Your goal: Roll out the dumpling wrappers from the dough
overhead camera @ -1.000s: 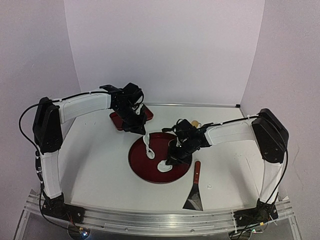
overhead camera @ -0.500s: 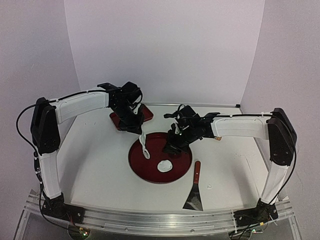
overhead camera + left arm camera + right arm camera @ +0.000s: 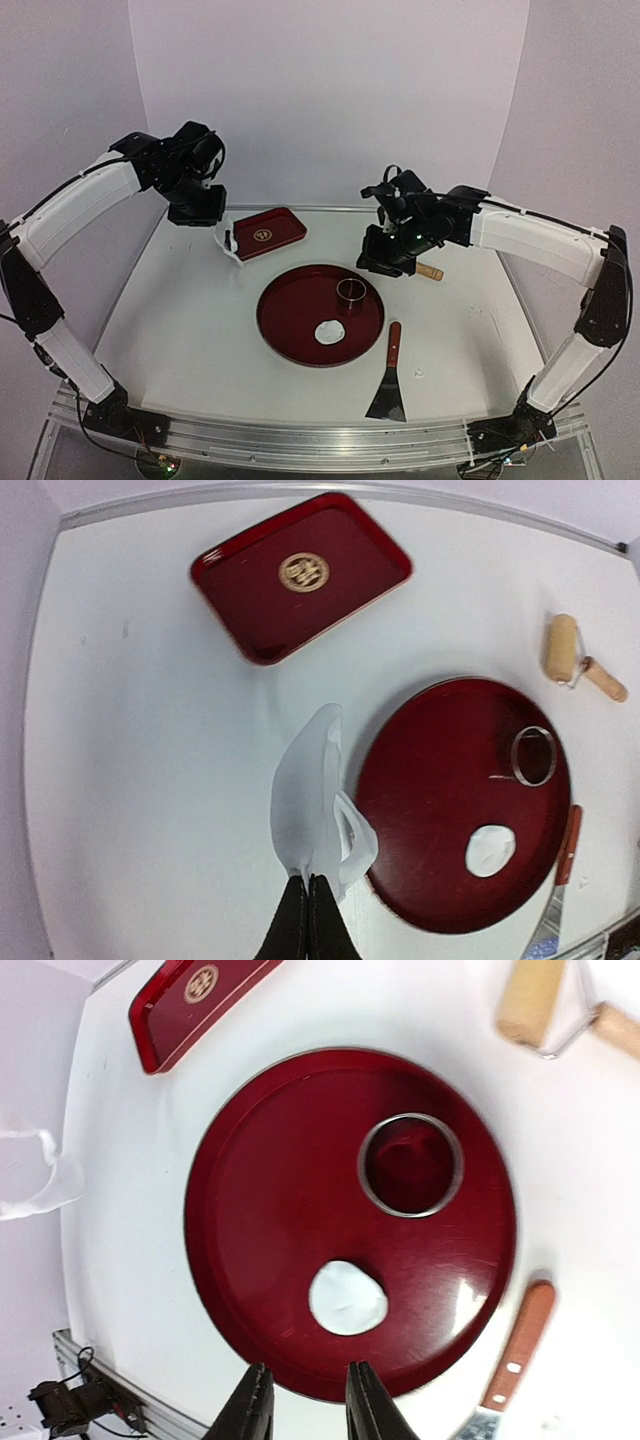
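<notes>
With the left tool, shut on the crumpled white dough scrap, now lifted off the round red tray toward the far left, and the partly open, empty right tool withdrawn, one neat round white wrapper lies cut on that tray near the metal ring cutter.

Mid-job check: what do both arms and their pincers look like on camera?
The left arm and right arm have white covered links between bulky black joints, with thin black cables running alongside. The left pincer and right pincer each have two slim, plain black fingers.
</notes>
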